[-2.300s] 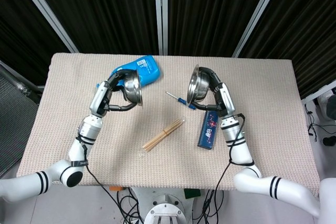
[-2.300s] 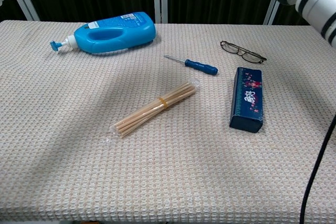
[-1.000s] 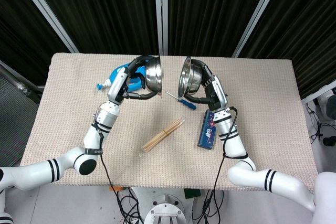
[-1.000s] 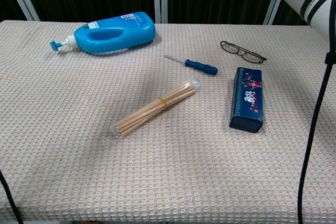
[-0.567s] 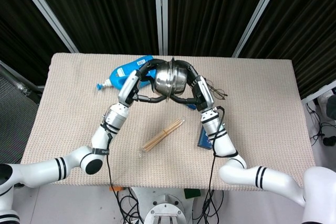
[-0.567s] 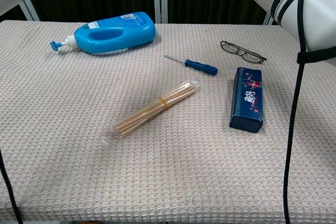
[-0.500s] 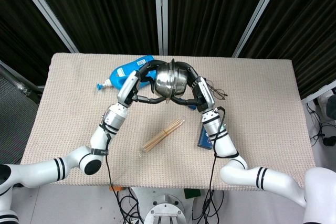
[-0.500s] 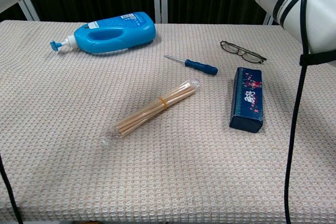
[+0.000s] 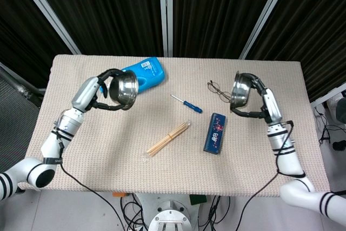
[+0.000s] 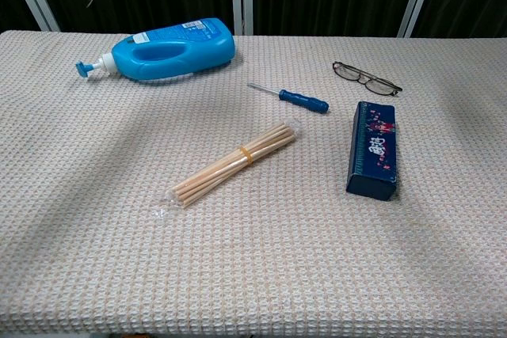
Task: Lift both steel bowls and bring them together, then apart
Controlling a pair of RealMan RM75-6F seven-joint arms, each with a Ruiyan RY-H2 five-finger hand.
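A: Fingers first?

B: Curled round the rims on both sides. Dark fingers [image 9: 111, 72] of the left hand [image 9: 97, 93] wrapped over the top and under the bottom of the left steel bowl [image 9: 123, 89]; same hold by the right hand [image 9: 260, 102] on the right steel bowl [image 9: 240, 89]. Both grips closed on metal, neither slack as far as the head view shows.

A: And the bowls themselves?

B: Both up off the table [image 9: 81, 160], tipped on edge, open mouths turned roughly inward. Well apart: one just beside the blue bottle [image 9: 145, 73], the other just beside the glasses [image 9: 217, 90].

A: Progress, then?

B: Lifting done, clearly. Cannot tell from this alone whether before the meeting or after the parting. If after, probably nothing left but setting down; if before, all the travel inward to come.

A: Room to move?

B: Plenty in the air over the middle. Below that path, only flat things: screwdriver [image 9: 186, 103], stick bundle [image 9: 168, 139], dark blue box [image 9: 215, 132]. Worth keeping height over them. Closest hazards likely the bottle by the left bowl and the glasses by the right. Table edges well outside both hands; dark curtains behind, beyond the far edge.
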